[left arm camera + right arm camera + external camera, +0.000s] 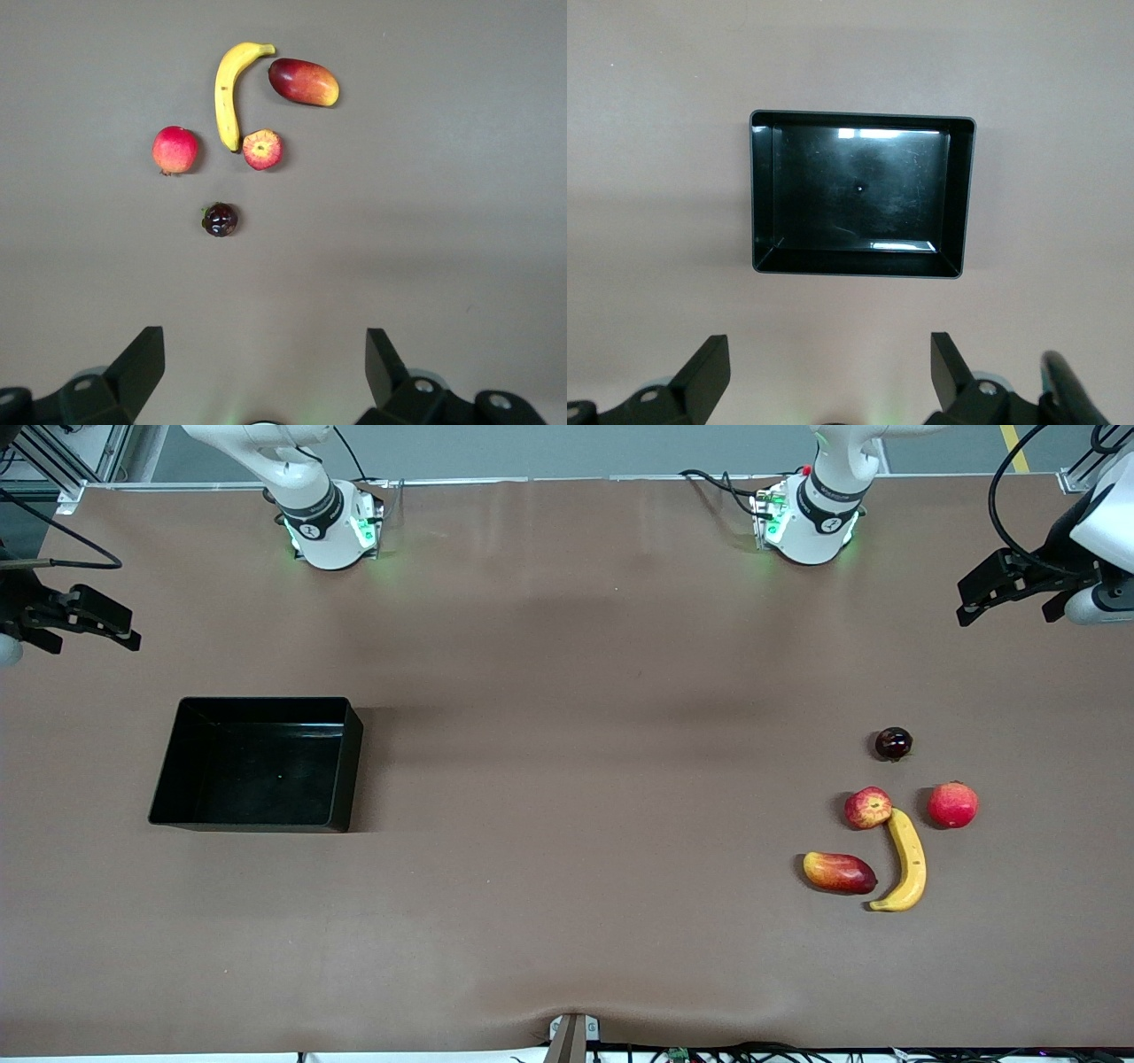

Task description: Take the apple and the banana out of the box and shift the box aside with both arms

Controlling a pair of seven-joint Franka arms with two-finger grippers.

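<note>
table [567, 921]: plain brown all over, with no pattern
box [168, 779]: glossy black inside and out, with pale glints on its floor
banana [909, 859]: yellow, darker at the tips
apple [868, 808]: red, streaked with yellow
second round fruit [952, 804]: pinkish red, fairly even
oblong fruit [839, 872]: dark red shading to yellow-orange at one end
small round fruit [893, 743]: very dark red, almost black, shiny
left tool [266, 372]: black fingers
right tool [830, 372]: black fingers

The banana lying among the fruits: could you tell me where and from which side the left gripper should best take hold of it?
Grip the banana at mid-length, from straight above, open left gripper fingers across its narrow width. It lies flat; the streaked apple crowds its nearer tip, and the middle looks clearest.
</note>
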